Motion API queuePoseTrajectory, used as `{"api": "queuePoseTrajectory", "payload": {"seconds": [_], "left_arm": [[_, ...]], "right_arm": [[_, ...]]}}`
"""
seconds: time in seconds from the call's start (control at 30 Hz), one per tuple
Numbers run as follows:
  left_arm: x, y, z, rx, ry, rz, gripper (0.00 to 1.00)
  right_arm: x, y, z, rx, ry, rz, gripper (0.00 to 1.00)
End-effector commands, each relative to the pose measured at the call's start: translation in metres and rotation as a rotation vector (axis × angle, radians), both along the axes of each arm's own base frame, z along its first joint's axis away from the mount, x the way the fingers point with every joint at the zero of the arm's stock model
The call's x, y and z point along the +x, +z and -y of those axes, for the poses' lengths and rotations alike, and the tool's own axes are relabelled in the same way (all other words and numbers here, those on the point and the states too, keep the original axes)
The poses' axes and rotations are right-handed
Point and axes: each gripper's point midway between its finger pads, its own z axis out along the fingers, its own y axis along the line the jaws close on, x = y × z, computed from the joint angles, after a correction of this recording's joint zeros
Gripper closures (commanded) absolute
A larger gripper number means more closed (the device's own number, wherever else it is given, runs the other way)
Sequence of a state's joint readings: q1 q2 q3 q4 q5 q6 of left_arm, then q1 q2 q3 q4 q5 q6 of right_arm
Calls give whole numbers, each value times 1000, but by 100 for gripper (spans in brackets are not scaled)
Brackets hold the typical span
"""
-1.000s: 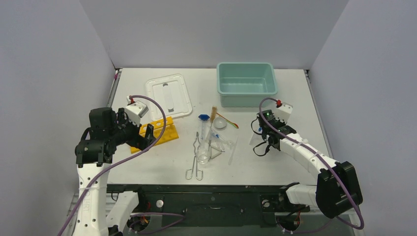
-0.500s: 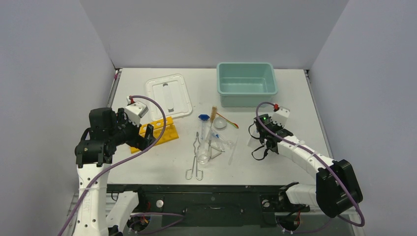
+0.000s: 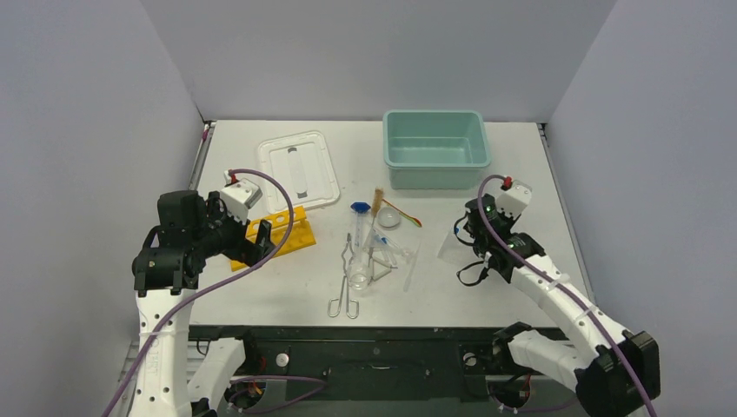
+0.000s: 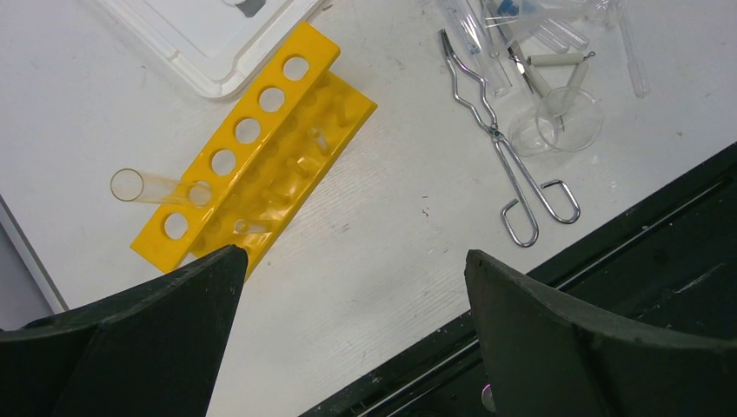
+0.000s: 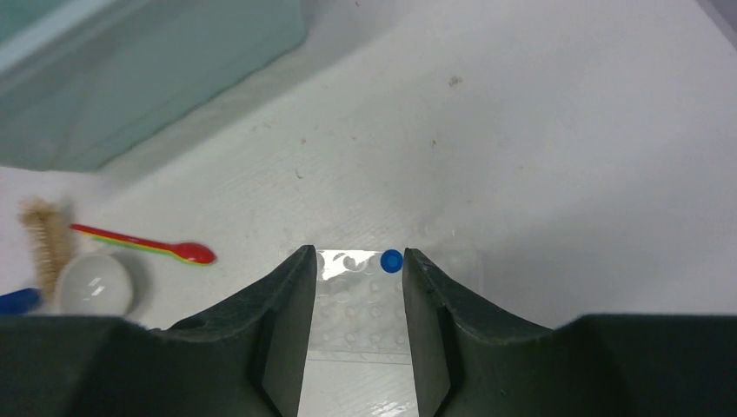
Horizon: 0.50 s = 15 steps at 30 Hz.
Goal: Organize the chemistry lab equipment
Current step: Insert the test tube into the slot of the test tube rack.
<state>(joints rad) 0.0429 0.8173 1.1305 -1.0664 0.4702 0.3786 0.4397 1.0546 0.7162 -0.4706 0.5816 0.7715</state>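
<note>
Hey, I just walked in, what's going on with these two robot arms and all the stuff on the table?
Two arms are sorting lab gear on a white table. The left claw hangs wide open over the yellow rack, which has one glass tube poking from a hole. The right claw, jaws parted and gripping nothing, is over a clear dimpled tray with a small blue cap showing between its fingers. Tongs, a brush and a dish lie mid-table.

- The left arm [image 3: 165, 261] bends over the surface's [image 3: 434, 295] left side; the left end effector [image 4: 352, 254] has its jaws spread wide and holds nothing.
- The right arm [image 3: 549, 293] reaches over the surface's right side; the right end effector [image 5: 356, 252] is narrowly parted.
</note>
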Motion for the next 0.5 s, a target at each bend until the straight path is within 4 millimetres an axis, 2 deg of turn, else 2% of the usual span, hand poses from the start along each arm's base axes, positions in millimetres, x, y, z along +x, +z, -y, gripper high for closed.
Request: {"api": "queuePoseTrajectory", "payload": {"seconds": [0.0,0.07,0.13,0.2,0.23,0.27,0.33,0.4,0.47], "left_arm": [[1,18,1,-2,-9,49,3],[0,18,2,-5,-10,50,4],[0,18,2,-10,-11,48,3],[-1,18,3,-17,-11,43,3],[-1,17,3,-19,-10,41,3],[-1,17,4,-20,-10,37,3],[-1,16,4,-23,-9,32,3],[-1,14,4,-22,-6,26,3],[-2,13,3,-18,-3,23,3]], "right_arm": [[4,62,-10,67,37,134,63],[3,73,-22,94,84,155,65],[1,80,-46,130,161,172,66],[0,81,-80,154,269,175,67],[-5,83,-104,166,345,177,67],[-4,77,-122,162,398,147,67],[-13,66,-170,153,552,90,67],[-17,45,-201,120,643,-5,68],[-15,26,-222,77,690,-87,70]]}}
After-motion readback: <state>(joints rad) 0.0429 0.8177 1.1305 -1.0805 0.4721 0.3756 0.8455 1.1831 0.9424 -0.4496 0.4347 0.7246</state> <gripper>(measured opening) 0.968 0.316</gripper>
